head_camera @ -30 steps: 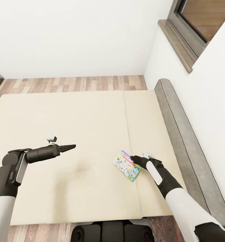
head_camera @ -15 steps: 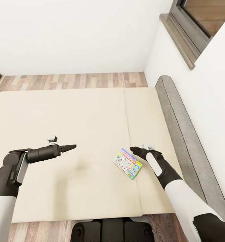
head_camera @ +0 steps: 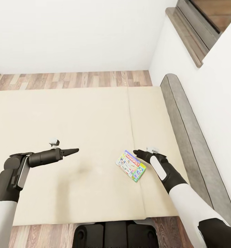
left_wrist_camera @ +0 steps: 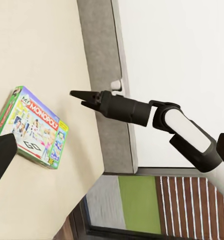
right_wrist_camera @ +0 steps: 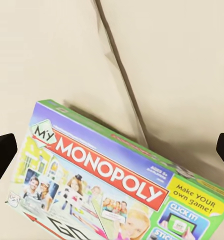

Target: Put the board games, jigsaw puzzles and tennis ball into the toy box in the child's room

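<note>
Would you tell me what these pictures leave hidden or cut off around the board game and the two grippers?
- Board game: the right wrist view's edge cuts off its lower cover.
- Left gripper: edge-on in the head view, so its jaw gap cannot be read.
- Bed: its left side runs past the head view's edge.
- Right gripper: its jaws look open.

I see a bedroom in a home: a wide cream bed, wood-plank floor, white walls and a window sill.
</note>
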Robot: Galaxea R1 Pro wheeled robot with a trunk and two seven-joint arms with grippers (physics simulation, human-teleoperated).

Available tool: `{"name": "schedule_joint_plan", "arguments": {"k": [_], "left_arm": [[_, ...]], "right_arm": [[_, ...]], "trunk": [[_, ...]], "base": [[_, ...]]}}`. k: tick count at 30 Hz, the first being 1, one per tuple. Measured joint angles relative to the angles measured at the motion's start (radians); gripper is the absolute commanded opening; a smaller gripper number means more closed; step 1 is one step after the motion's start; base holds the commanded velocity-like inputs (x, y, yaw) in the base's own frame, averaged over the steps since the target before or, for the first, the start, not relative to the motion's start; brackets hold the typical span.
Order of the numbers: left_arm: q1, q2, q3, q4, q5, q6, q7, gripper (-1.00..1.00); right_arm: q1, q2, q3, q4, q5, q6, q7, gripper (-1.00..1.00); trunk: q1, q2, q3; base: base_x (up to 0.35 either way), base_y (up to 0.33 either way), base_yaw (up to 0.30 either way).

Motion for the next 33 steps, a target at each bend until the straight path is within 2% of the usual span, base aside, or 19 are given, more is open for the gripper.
{"name": "schedule_joint_plan", "arguments": {"k": [8,16,25,33], "left_arm": [[0.0,0.0,-0.019,0.0,0.0,0.0,0.001,1.0],[0.0,0.001,-0.022,0.004,-0.001,0.0,0.001,1.0],[0.0,0.001,-0.023,0.006,-0.001,0.0,0.001,1.0],[0.0,0.001,-0.023,0.006,-0.001,0.0,0.001,1.0]], "right_arm": [[0.001,0.0,0.001,0.002,-0.001,-0.002,0.0,1.0],[0.001,0.0,0.002,0.002,0.0,-0.007,0.0,1.0],[0.001,0.0,0.032,0.002,0.0,-0.01,0.0,1.0],[0.001,0.0,0.043,0.002,-0.001,-0.042,0.0,1.0]], "trunk": [[0.0,0.0,-0.013],[0.0,0.0,-0.026],[0.0,0.0,-0.041],[0.0,0.0,-0.054]], "base": [[0.0,0.0,0.0],[0.0,0.0,0.0],[0.0,0.0,0.0],[0.0,0.0,0.0]]}}
